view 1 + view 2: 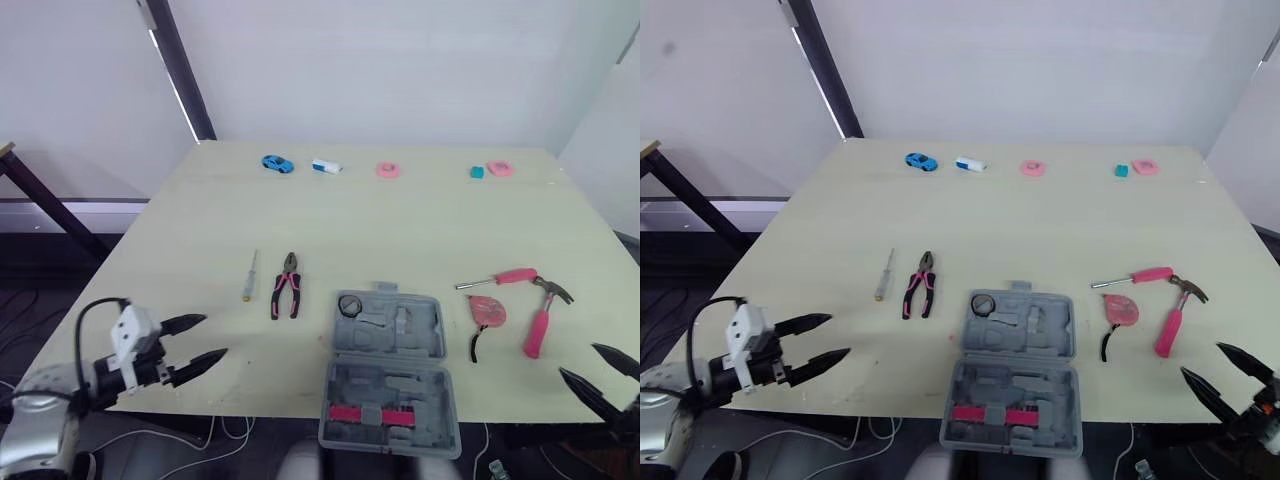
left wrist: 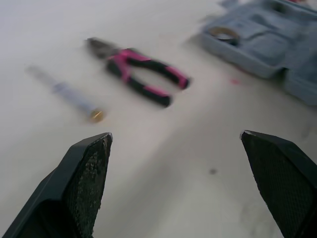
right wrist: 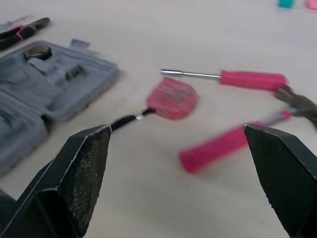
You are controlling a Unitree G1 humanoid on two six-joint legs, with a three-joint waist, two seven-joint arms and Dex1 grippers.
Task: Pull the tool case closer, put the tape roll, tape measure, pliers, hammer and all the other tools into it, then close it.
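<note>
Left pincer (image 1: 213, 337) hovers over the near-left corner of the bench (image 1: 400, 225), fingers spread wide, holding nothing. Beyond it lie a slim screwdriver (image 1: 249, 276) and pliers (image 1: 287, 286), side by side but apart, handles toward the near edge.

At the middle of the near edge the tool case (image 1: 400, 335) lies open, its near half overhanging the edge. A ring, likely the tape roll (image 1: 350, 305), sits in the far-left corner of the far half.

Just right of the case is the tape measure (image 1: 487, 312). A pink-handled driver (image 1: 500, 279) lies beyond it and the hammer (image 1: 543, 318) beside it.

Right pincer (image 1: 578, 360) is at the near-right corner, wide open, empty.

Along the far edge sit a blue toy car (image 1: 277, 163), a white piece (image 1: 326, 166), a pink disc (image 1: 388, 170) and a teal block (image 1: 477, 172).
</note>
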